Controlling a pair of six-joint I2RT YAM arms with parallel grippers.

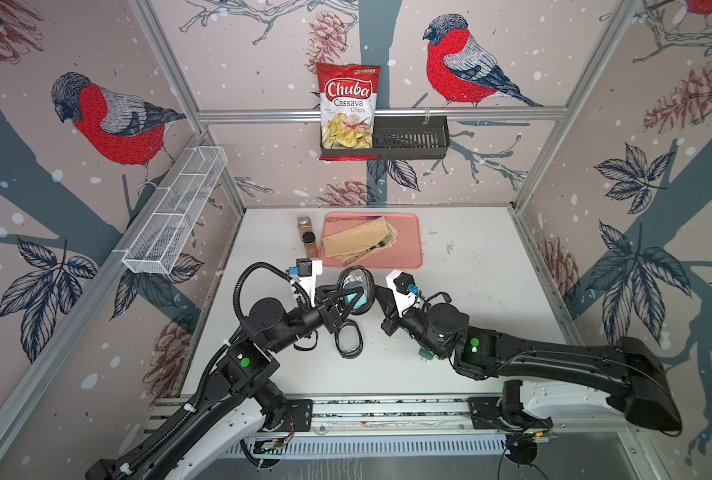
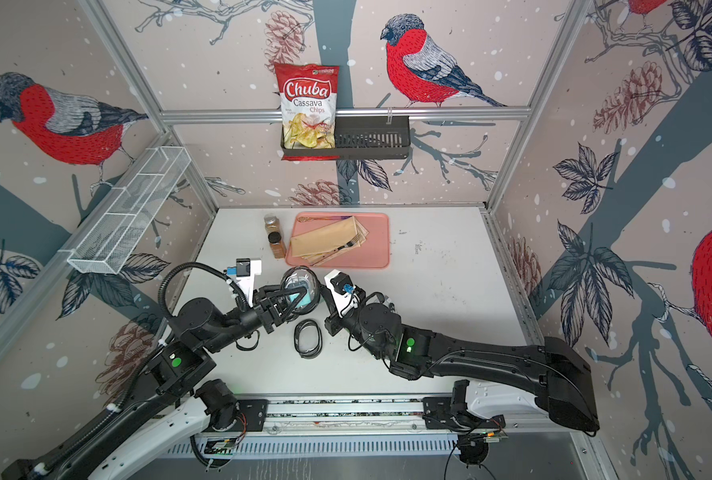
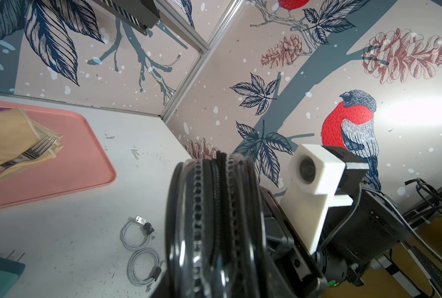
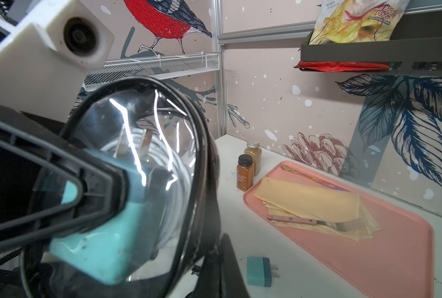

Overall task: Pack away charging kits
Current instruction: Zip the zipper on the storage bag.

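Hovering beside tray edge [image 1: 404, 265], left hand [image 1: 352, 296] clamps case [image 1: 355, 277].

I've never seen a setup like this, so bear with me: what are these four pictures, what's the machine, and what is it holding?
It is a two-armed tabletop robot, and each arm ends in a two-finger gripper. Both top views look down on the whole booth. The two wrist views come from a small camera mounted on each arm. The left gripper clamps a black oval case, held above the white table. Through its clear lid you see a teal plug adapter and a coiled white cable. The right gripper is closed at the case's edge, and what it pinches is hidden. On the table lie a second case, two loose cables, another adapter, two spice jars and a pink tray with a napkin and fork.
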